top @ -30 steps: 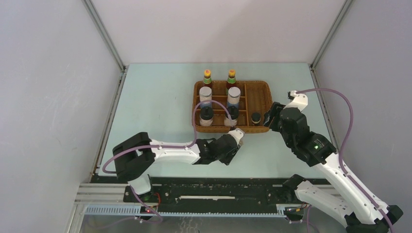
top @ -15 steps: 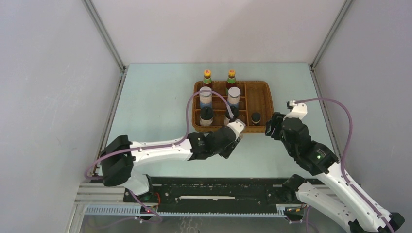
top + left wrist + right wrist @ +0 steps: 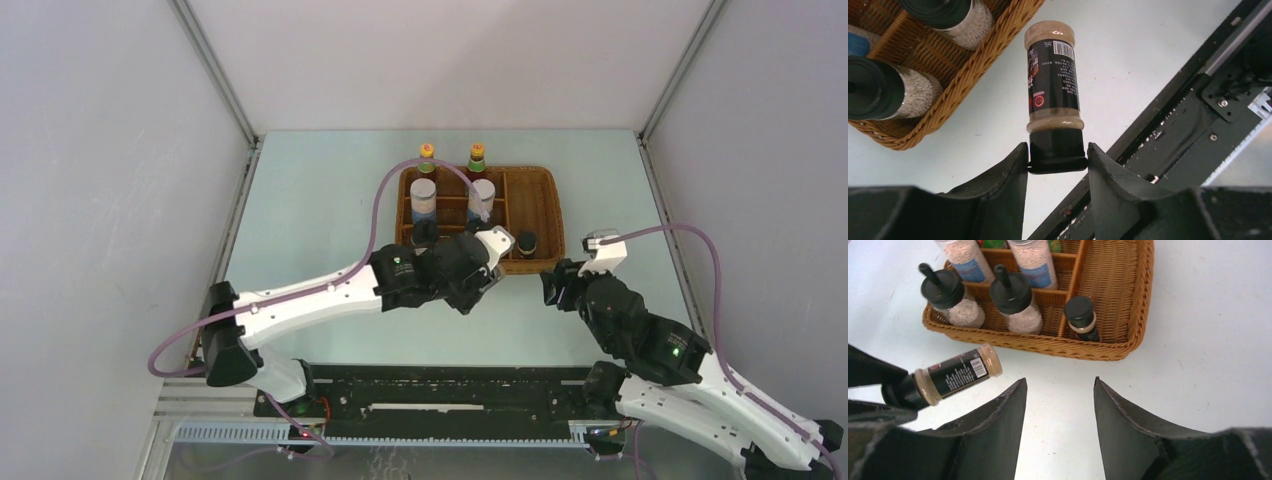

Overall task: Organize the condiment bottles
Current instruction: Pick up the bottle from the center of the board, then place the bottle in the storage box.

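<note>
1. My left fingers (image 3: 1008, 175) are clamping the black cap of a small dark-labelled bottle of beige powder (image 3: 1053, 90), holding it on its side above the pale surface (image 3: 1128, 60), just outside the brown wicker divided tray (image 3: 968, 80).
2. My right fingers (image 3: 1003, 415) are standing apart, gripping nothing, near that tray's front edge.
3. A second tiny black-capped bottle (image 3: 1081, 317) is standing in a front compartment.

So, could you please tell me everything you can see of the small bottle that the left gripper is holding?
The small bottle is clear-walled, with pale beige powder showing above and below a dark label bearing a barcode, and a black cap. The left gripper pinches it by that cap alone. It lies tipped over, base pointing away from the fingers, just outside the near rim of the wicker tray.
</note>
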`<state>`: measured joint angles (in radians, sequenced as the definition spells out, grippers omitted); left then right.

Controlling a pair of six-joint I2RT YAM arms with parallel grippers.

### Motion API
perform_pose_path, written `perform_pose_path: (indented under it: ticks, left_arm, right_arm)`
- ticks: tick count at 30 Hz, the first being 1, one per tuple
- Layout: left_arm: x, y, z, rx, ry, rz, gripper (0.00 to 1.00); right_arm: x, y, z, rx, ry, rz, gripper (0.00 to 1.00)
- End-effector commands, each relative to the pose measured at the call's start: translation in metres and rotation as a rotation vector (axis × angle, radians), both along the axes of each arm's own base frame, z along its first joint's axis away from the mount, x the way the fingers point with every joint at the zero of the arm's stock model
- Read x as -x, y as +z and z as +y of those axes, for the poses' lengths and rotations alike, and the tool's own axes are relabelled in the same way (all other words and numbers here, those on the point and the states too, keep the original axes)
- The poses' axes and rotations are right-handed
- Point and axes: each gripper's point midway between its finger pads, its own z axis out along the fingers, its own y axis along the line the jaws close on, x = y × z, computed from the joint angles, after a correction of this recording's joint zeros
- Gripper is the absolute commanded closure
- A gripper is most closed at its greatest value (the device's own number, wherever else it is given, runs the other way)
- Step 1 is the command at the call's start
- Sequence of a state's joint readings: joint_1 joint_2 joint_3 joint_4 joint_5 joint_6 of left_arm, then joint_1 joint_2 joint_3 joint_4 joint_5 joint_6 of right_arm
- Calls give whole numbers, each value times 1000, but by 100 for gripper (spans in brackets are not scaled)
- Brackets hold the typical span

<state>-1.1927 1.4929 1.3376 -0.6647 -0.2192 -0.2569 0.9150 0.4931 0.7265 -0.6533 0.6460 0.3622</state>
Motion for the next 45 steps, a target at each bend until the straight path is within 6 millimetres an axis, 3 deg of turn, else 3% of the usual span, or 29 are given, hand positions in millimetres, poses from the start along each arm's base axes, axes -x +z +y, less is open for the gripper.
perform_pose_path:
  ticks: [1,10,16,28,38,45]
  left_arm:
    - [8,56,16,23,-60,-10,100]
    - [4,116,36,37,-103,18,100]
    - [6,144,47,37,-160,52,100]
    - [10,145,51,69,-167,93,100]
    - [14,140,56,68,-183,81,100]
    - [14,151,57,89,-200,60,100]
  right_arm:
    - [1,15,6,25,17,-81,40]
    - [12,34,50,182,197,-227,41]
    - [23,47,77,361,295,-351,40]
    - [24,74,114,755,297,-596,41]
    - [28,102,136,830,333,-747,41]
    - [37,101,155,844,396,-790,40]
